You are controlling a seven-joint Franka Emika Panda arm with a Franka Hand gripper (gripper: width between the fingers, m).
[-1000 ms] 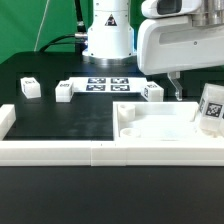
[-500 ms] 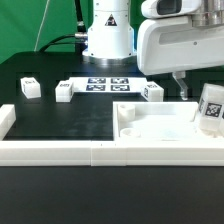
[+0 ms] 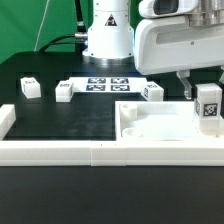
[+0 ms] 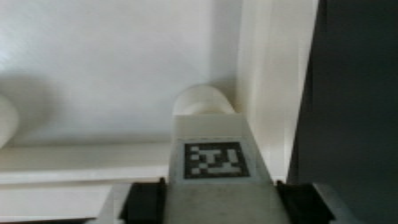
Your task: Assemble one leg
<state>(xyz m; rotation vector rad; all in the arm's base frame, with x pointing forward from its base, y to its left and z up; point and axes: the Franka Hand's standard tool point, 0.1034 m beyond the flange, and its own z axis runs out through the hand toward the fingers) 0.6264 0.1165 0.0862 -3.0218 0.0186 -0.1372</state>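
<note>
Exterior view: at the exterior view's right, the gripper [image 3: 200, 88] clamps the leg [image 3: 208, 108] upright over the right end of the white body [image 3: 150, 128], which lies on the desk [image 3: 60, 118]. Wrist view: the gripper [image 4: 217, 203] pinches the tagged leg [image 4: 215, 150] from both sides, with the white body [image 4: 107, 100] beyond it.

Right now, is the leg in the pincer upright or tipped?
Upright: the leg stands with its sides vertical, clamped in the pincer.
</note>
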